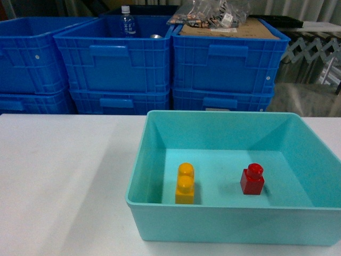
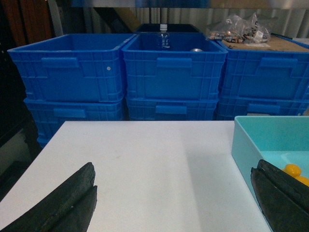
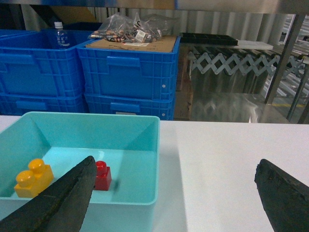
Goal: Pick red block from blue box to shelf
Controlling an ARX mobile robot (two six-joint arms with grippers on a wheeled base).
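Red block [image 3: 102,176] sits upright in the blue box [image 3: 145,203], just ahead-left of the right gripper [image 3: 174,203], fingers spread wide; left gripper [image 2: 174,203], also spread, is farther off.

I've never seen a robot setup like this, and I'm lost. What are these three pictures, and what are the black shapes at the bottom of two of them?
One picture looks forward from the robot's head; the others come from cameras on each wrist. The black shapes are the fingers of the left end effector and the right end effector, both open and holding nothing. On the white table sits a turquoise box with a red block and a yellow brick inside, apart from each other. Dark blue crates are stacked behind.
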